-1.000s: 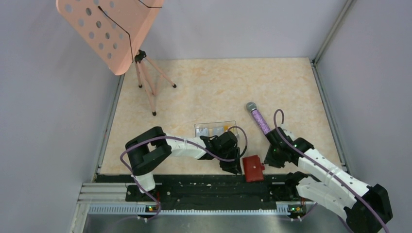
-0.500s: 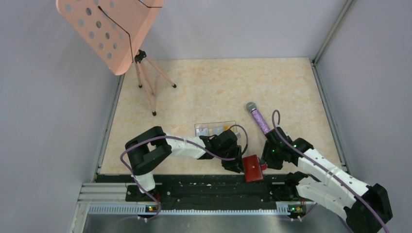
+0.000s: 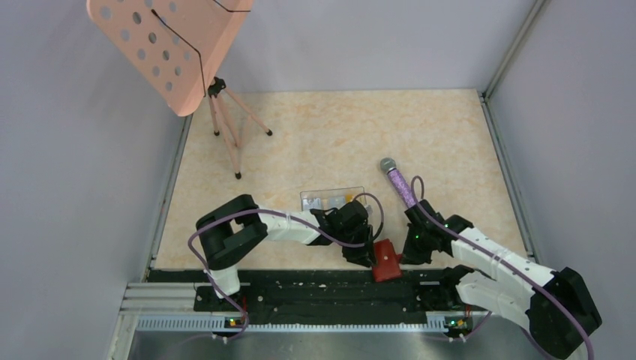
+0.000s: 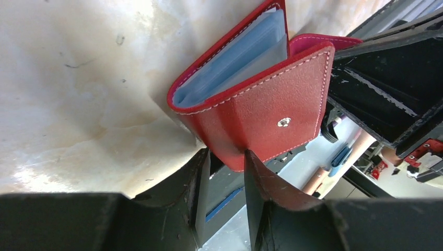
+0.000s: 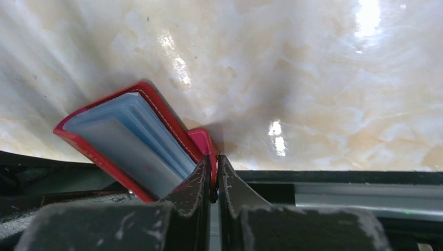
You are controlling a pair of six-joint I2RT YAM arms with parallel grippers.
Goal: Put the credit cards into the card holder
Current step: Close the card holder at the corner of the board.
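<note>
Marbled table [image 3: 337, 127], red card holder [image 4: 261, 110] gripped by left fingers [image 4: 256, 183], right fingers [image 5: 198, 180]

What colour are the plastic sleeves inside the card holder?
The plastic sleeves in the card holder are pale translucent blue, best seen in the right wrist view.

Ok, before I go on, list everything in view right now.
card holder: one, red, near edge, partly open
credit cards: several, yellow-orange and pale, in clear tray
clear tray: one, transparent, mid-table
microphone: one, purple with grey head, right of tray
music stand: one, pink, far left
table: one, beige marbled
left end effector: one, black, gripping holder's cover
right end effector: one, black, shut on holder's tab
</note>
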